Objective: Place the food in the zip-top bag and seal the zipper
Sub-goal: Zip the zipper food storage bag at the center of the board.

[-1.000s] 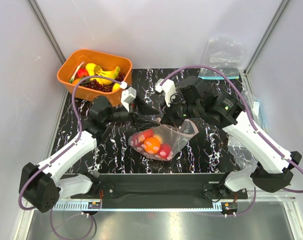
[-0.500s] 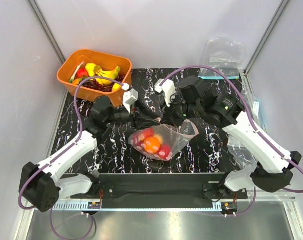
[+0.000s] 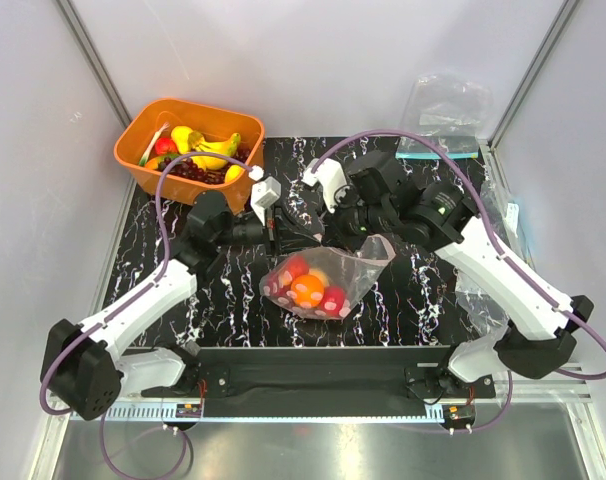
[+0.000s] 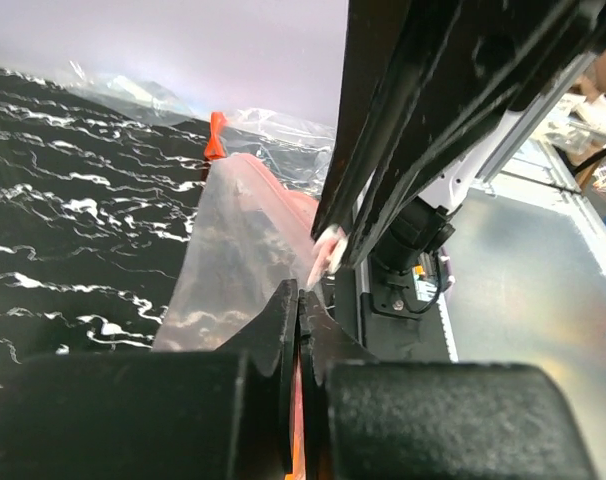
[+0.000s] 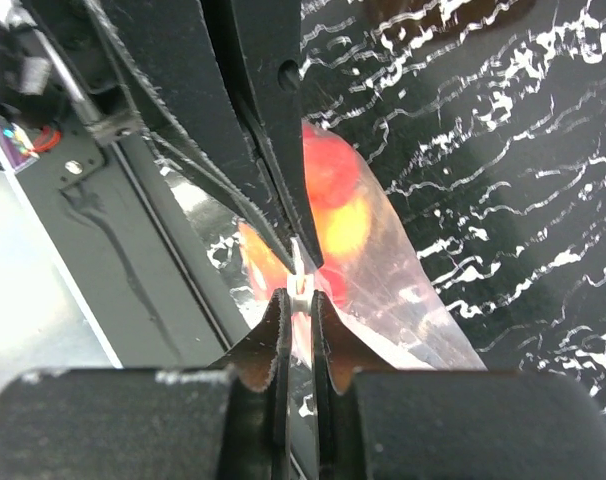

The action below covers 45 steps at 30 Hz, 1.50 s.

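The zip-top bag [image 3: 361, 268] hangs from my grippers above the black marbled mat, and the food [image 3: 306, 290] is inside it: an orange, red fruits and a peach. My left gripper [image 3: 291, 238] is shut on the bag's mouth edge. In the left wrist view the pink-red zipper [image 4: 299, 395] runs between the shut fingers [image 4: 279, 322], with the clear bag [image 4: 238, 250] stretching ahead. My right gripper [image 3: 328, 240] meets it from the other side. In the right wrist view this gripper [image 5: 301, 296] pinches a small white piece on the zipper [image 5: 301, 282], with the fruit [image 5: 333, 205] showing through the plastic.
An orange basket [image 3: 133, 150] at the back left holds bananas [image 3: 208, 148] and dark grapes [image 3: 188, 172]. Spare clear bags [image 3: 445, 105], one with a teal strip [image 3: 438, 153], lie at the back right. More clear plastic [image 3: 483, 292] lies under the right arm.
My left gripper has closed on the bag's mouth edge. The right gripper stays shut and has shifted a little left.
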Motion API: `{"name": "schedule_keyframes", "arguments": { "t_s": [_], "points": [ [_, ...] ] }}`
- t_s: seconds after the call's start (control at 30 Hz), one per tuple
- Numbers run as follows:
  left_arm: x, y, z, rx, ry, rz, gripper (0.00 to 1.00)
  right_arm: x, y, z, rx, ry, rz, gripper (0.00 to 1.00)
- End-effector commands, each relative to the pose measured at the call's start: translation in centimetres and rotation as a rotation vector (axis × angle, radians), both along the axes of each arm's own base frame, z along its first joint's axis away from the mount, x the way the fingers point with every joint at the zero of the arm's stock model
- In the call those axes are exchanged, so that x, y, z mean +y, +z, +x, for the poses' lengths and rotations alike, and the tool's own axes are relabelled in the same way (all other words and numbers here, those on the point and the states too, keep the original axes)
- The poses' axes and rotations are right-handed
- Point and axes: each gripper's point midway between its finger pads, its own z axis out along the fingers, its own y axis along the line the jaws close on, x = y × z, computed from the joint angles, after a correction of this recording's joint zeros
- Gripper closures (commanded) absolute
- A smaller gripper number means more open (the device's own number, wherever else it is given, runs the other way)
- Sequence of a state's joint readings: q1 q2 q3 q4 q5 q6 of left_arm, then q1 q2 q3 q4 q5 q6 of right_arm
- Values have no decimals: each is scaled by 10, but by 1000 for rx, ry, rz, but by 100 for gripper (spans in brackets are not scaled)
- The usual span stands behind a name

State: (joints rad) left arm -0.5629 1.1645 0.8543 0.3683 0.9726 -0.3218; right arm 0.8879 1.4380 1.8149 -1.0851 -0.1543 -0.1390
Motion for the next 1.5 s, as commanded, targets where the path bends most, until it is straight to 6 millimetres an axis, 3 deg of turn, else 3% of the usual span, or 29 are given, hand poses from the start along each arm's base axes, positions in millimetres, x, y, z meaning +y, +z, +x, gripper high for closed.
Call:
{"name": "schedule_keyframes", "arguments": {
  "t_s": [0.0,0.6,0.97,1.13,1.3,1.47],
  "points": [
    [-2,32,0,-66,-11,-72,100,-7,-19,10,-27,-18,-99,98],
    [29,37,28,63,61,-221,100,-23,-48,15,-52,30,-254,92],
    [76,27,78,188,283,-324,100,-34,-47,12,21,-67,-289,92],
    [85,24,93,189,353,-322,100,-38,-58,2,132,-122,-333,92],
    [94,16,111,145,488,-223,100,-44,-75,0,209,-211,-396,96],
    [121,13,136,102,727,-109,100,-49,-79,-8,225,-213,-398,97]
  ]
}}
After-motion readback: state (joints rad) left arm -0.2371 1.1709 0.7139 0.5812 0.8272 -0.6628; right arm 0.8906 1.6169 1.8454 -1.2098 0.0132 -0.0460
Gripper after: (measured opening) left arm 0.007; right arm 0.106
